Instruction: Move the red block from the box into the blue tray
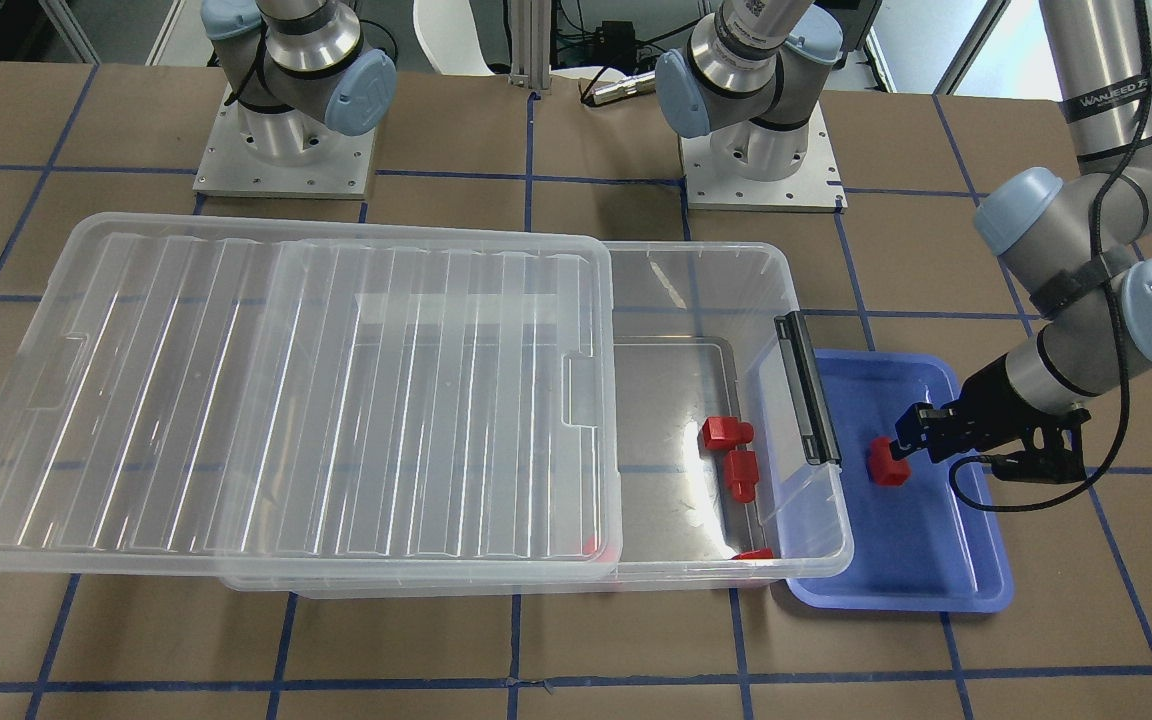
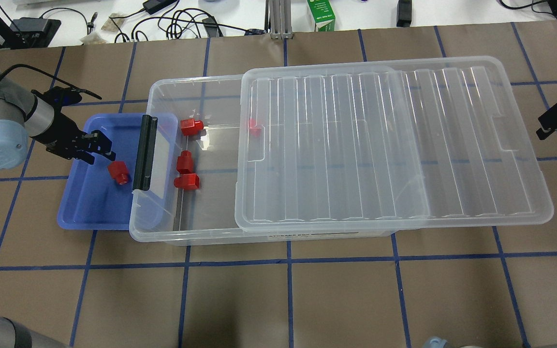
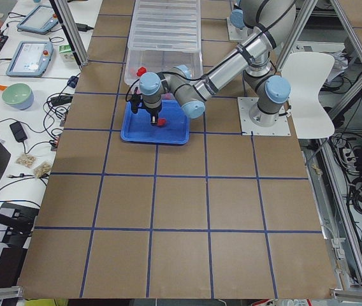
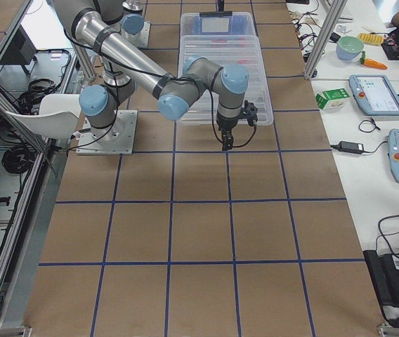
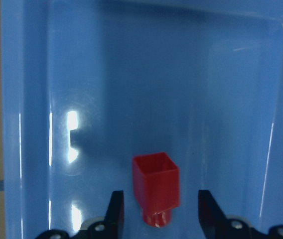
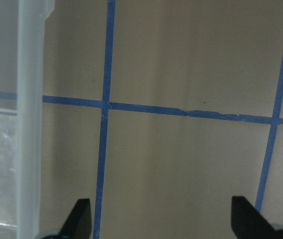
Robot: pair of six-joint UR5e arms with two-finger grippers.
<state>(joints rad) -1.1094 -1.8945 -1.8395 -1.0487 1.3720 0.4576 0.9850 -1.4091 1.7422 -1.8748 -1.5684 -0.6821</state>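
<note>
One red block [image 5: 155, 186] lies on the floor of the blue tray [image 5: 131, 74], its stub toward the camera. My left gripper [image 5: 160, 211] is open, with a finger on each side of the block and a gap to both. The same block [image 1: 886, 463] [image 2: 118, 171] and left gripper [image 1: 904, 436] [image 2: 100, 147] show over the tray [image 1: 936, 560] [image 2: 90, 208]. The box [image 2: 162, 232] stands next to the tray with several red blocks [image 2: 191, 126] [image 2: 184, 162] [image 2: 186, 181] inside. My right gripper [image 2: 556, 118] [image 6: 161, 224] is open and empty, beyond the box's far end.
The ribbed clear lid [image 2: 380, 145] lies slid aside over most of the box, leaving the tray-side end open. One red block [image 2: 254, 126] shows under the lid's edge. The black latch bar [image 2: 145, 152] stands at the box wall overlapping the tray.
</note>
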